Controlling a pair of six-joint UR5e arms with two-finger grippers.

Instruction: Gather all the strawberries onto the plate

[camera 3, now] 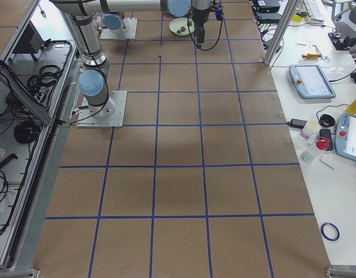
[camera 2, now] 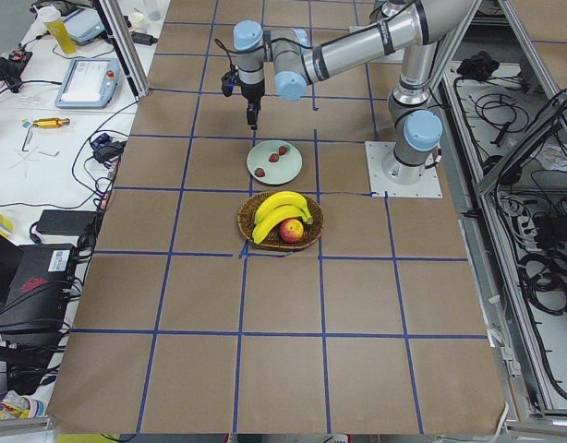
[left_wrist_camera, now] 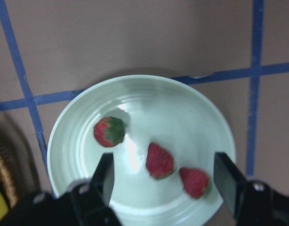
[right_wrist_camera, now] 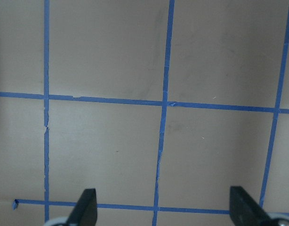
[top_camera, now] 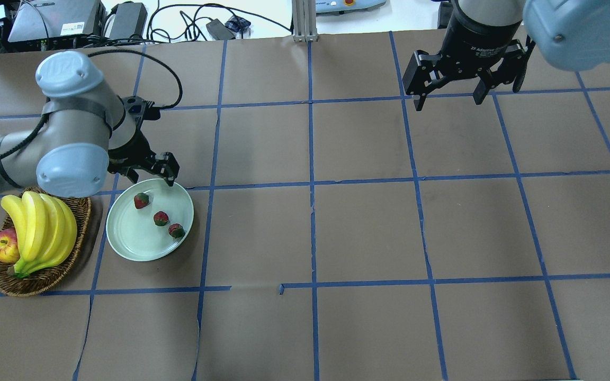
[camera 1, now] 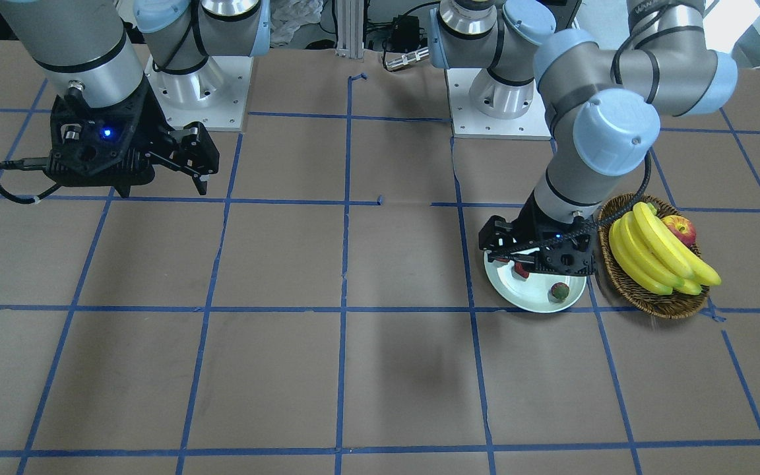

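While strawberries (top_camera: 161,218) lie in plate (top_camera: 130,238) | left jaws wide | right jaws wide, "2F Adaptive"

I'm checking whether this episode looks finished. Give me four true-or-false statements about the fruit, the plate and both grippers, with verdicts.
1. All three red strawberries lie on the pale mint-green round plate. True.
2. The left gripper is shut on a strawberry. False: it is open and holds nothing, above the plate's far edge.
3. The red-yellow apple sits in the brown woven wicker basket with the yellow bananas. True.
4. The right gripper hangs over the plate. False: it is open over the table, far from the plate.
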